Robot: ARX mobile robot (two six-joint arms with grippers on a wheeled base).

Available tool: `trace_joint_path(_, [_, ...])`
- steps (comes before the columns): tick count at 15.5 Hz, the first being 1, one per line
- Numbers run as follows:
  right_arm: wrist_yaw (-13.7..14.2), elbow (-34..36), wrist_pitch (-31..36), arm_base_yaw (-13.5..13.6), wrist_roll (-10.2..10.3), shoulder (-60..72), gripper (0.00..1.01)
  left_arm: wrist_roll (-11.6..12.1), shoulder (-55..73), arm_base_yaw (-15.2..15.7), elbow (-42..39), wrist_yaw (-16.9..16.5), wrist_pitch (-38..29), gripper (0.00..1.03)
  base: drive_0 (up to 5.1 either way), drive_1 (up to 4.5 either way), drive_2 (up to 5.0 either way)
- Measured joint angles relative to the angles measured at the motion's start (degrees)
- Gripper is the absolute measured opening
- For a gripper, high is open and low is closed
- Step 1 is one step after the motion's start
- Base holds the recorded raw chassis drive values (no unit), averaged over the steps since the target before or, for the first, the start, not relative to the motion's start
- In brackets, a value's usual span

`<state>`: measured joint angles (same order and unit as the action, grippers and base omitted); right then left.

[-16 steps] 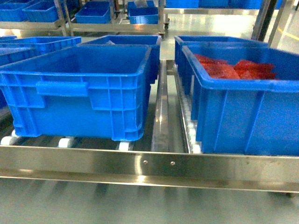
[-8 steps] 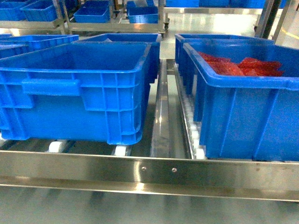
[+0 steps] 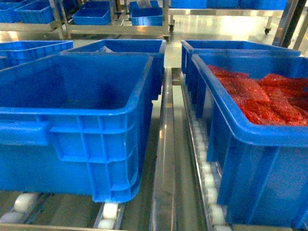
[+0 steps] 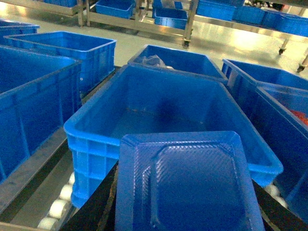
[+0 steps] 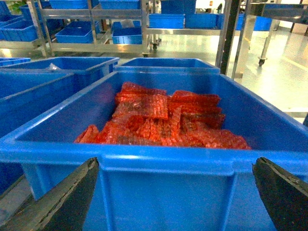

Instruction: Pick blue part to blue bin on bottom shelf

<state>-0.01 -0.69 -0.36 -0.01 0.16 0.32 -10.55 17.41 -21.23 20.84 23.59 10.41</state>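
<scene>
The blue part (image 4: 187, 183), a flat ribbed plastic tray piece, fills the bottom of the left wrist view. My left gripper (image 4: 185, 209) is shut on it, with dark fingers (image 4: 96, 204) showing at its sides. Just beyond it stands the empty blue bin (image 4: 91, 137), also seen front left in the head view (image 3: 96, 144). This bin rests on the white rollers (image 3: 109, 211) of the bottom shelf (image 3: 164, 159). My right gripper (image 5: 173, 192) is open, facing the front wall of the neighbouring bin. Neither gripper shows in the head view.
A blue bin (image 3: 226, 159) full of red bagged parts (image 3: 269, 96) stands right of the shelf's steel centre rail. More blue bins (image 3: 125, 48) sit behind and to the left (image 4: 29, 110). Steel racks with bins (image 3: 101, 17) line the far floor.
The head view has closed in on the shelf: both front bins loom larger and the steel front rail has slid down to the frame's bottom edge.
</scene>
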Motion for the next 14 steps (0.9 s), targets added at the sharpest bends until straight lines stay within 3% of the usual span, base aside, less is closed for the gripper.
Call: trace_joint_path(14, [0.02,0.00,0.07,0.00,0.00,0.00,0.98,0.00,0.15,0.00,0.00,-0.04,0.02,0.43,0.0,0.00,0.0])
